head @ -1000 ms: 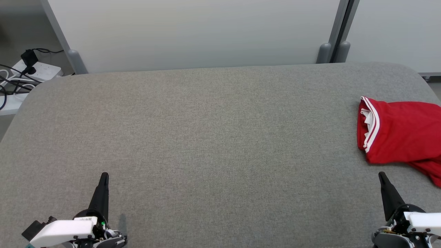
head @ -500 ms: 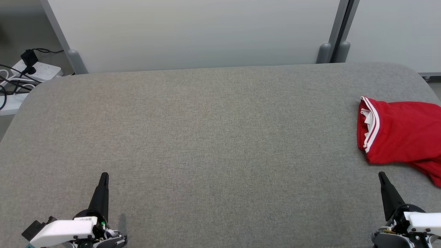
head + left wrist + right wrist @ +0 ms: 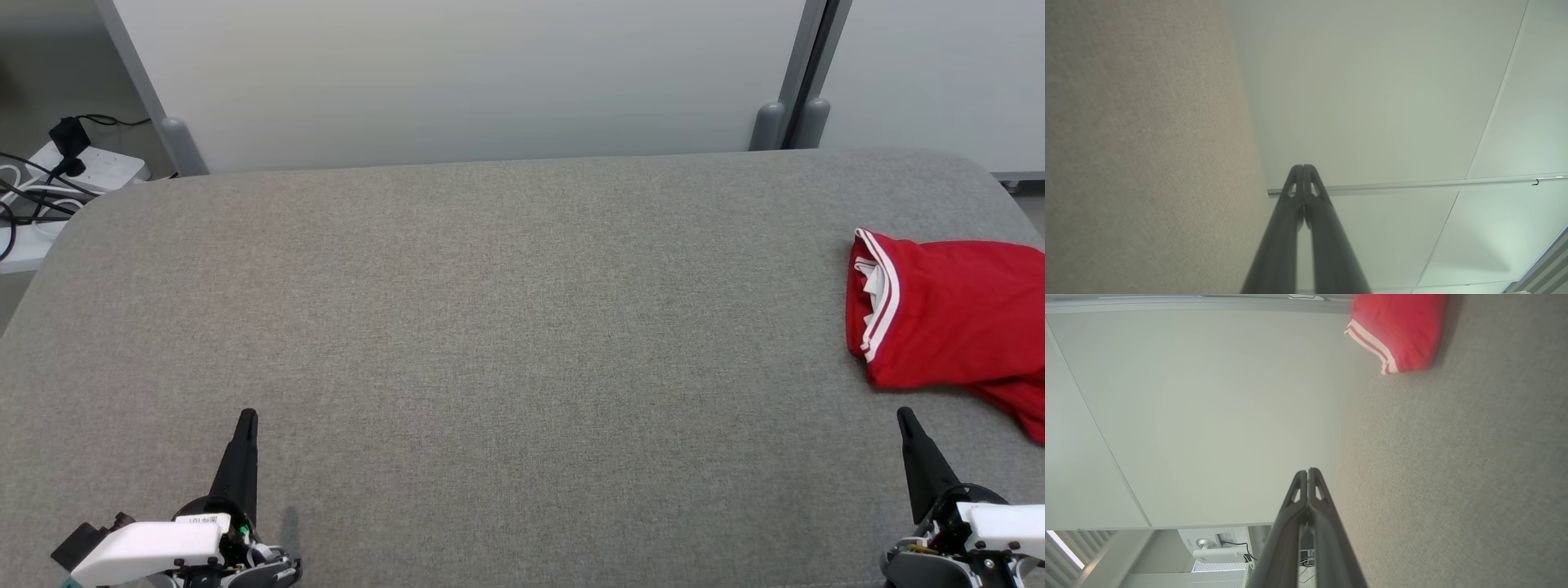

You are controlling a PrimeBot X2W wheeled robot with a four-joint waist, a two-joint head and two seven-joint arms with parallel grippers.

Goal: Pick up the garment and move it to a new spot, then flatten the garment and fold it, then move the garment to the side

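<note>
Head view inspection: the grey padded table (image 3: pixel 490 327) was found spread out ahead of both grippers, and a white partition (image 3: pixel 457 73) was noted beyond its far edge. The red garment (image 3: pixel 947 310), trimmed in white, was found lying bunched on the table ahead of the right gripper (image 3: pixel 904 415) and slightly to its outer side, near but not touched. It lay well apart from the left gripper (image 3: pixel 247 416), far across on that gripper's inner side. Part of the garment was cut off by the picture edge, so its full extent could not be established. Both grippers were recorded at the near side of the table with fingers pressed together and nothing held.

Risks were assessed as follows. The garment was judged to lie close to the table's right end, so a sideways nudge from closed fingers could push it over. If the fingers were not parted before the reach, the cloth would be shoved rather than gripped. A pinch on the top layer alone could let the bundle unroll and drag. The unseen portion could hang or snag.
</note>
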